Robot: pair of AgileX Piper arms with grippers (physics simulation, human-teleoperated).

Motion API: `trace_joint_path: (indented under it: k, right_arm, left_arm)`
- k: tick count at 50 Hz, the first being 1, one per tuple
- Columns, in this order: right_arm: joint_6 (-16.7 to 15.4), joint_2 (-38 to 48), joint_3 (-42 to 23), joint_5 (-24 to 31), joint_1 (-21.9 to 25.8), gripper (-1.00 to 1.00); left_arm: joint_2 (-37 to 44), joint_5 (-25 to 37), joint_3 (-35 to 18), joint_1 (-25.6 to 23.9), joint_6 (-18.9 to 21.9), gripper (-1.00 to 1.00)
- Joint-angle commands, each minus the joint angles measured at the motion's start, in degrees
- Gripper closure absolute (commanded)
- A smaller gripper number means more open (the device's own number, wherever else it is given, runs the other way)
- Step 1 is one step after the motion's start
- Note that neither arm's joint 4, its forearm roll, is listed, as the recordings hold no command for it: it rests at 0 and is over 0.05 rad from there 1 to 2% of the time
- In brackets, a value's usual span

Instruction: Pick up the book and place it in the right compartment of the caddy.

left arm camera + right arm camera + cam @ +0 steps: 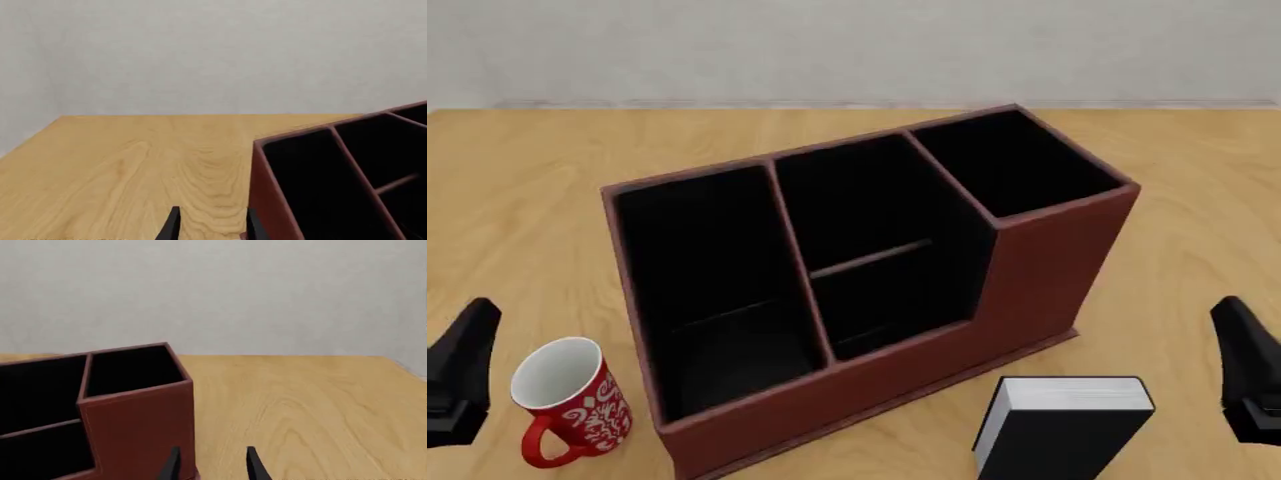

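Beside the caddy's (868, 290) front right corner, book (1061, 425) at table edge, both jaws parted, holding nothing.

My left pincer (210, 225) and right pincer (212, 465) each show two thin, matte black, tapering fingers, plain and unmarked.

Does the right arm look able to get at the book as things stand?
Probably yes. The book stands in front of the caddy, apart from it, with bare table between it and the right gripper, whose jaws are open. Nothing stands between them.
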Motion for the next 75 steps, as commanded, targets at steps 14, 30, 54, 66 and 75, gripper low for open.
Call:
trace_joint_path:
  k: [14, 30, 54, 66, 75]
  right_arm:
    - [-2.3, 0.1, -3.4, 4.1, 0.4, -1.00]
    - [-9.2, 1.3, -11.9, 14.7, 5.7, -1.00]
    - [-13.1, 9.5, -22.2, 22.7, 9.9, -1.00]
    - [-19.5, 12.6, -29.2, 31.8, 13.7, -1.00]
    - [-24.3, 15.9, -33.6, 36.8, 14.9, -1.00]
  left_arm:
    - [0.3, -0.1, -0.1, 1.0, 0.0, -1.00]
    - [0.5, -0.2, -0.1, 1.0, 0.0, -1.00]
    - [0.4, -0.1, -0.1, 1.0, 0.0, -1.00]
    - [0.5, -0.2, -0.1, 1.0, 0.0, -1.00]
    - [0.9, -0.4, -0.2, 1.0, 0.0, -1.00]
